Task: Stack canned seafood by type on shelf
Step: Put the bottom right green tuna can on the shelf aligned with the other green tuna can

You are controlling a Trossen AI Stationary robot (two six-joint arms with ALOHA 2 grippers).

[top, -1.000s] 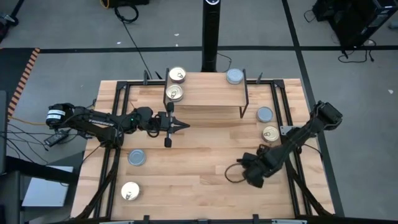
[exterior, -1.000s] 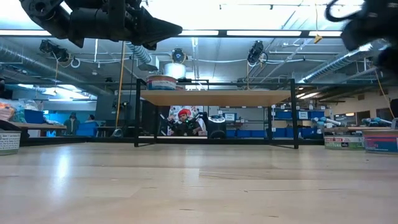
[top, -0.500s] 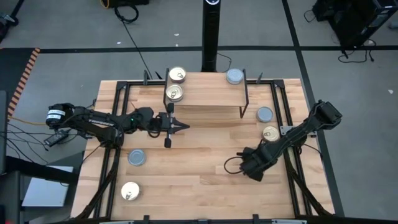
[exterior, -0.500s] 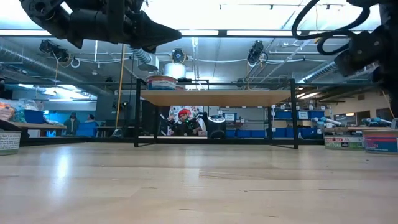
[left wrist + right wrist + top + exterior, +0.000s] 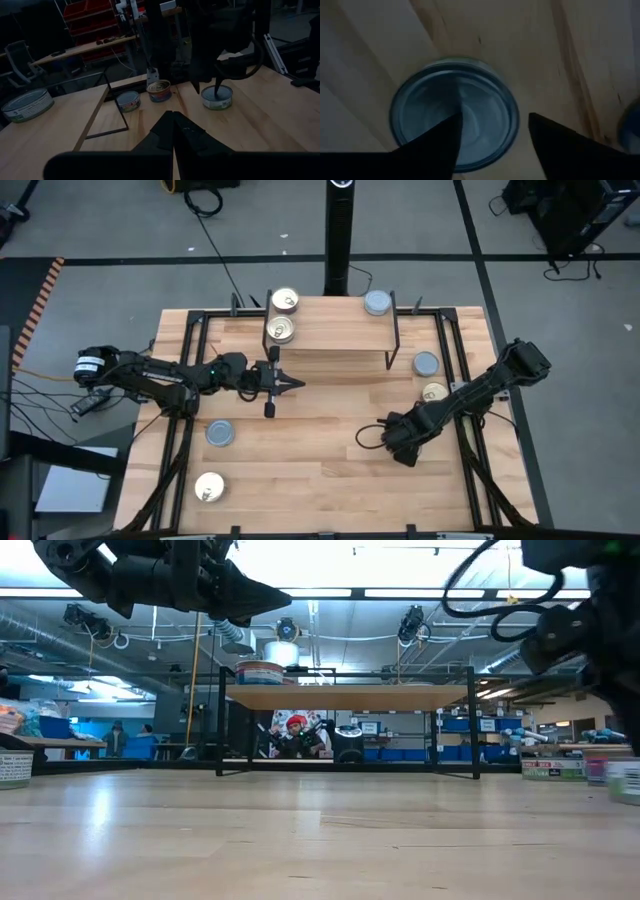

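The shelf [image 5: 330, 330] is our landmark: a pale wooden board on thin black wire legs, standing at the far middle of the table [image 5: 310, 470]. On its left end sit two gold-lidded tins, one at the back corner [image 5: 285, 301] and one just in front of it [image 5: 281, 330], pull tabs catching the light. On its back right corner rests a plain blue-grey tin [image 5: 377, 302].

Off the shelf's right end, down on the table, lie another blue-grey tin [image 5: 426, 364] and, just nearer, a gold one [image 5: 434, 392] partly under the right arm. Well out in front of the shelf's left end lie a blue-grey tin [image 5: 220, 433] and, nearer still, a gold-lidded tin [image 5: 209, 487].

The right gripper [image 5: 492, 132] is low over the table in front of the shelf's right leg, and its wrist camera looks straight down on a flat round tin [image 5: 454, 112] with a smooth blue-grey lid ringed by a raised rim. Its two dark fingers stand apart, one over the lid, one beyond the rim; a grip cannot be told.

The left gripper [image 5: 290, 383] hangs just in front of the shelf's left end, jaws pressed together, empty.
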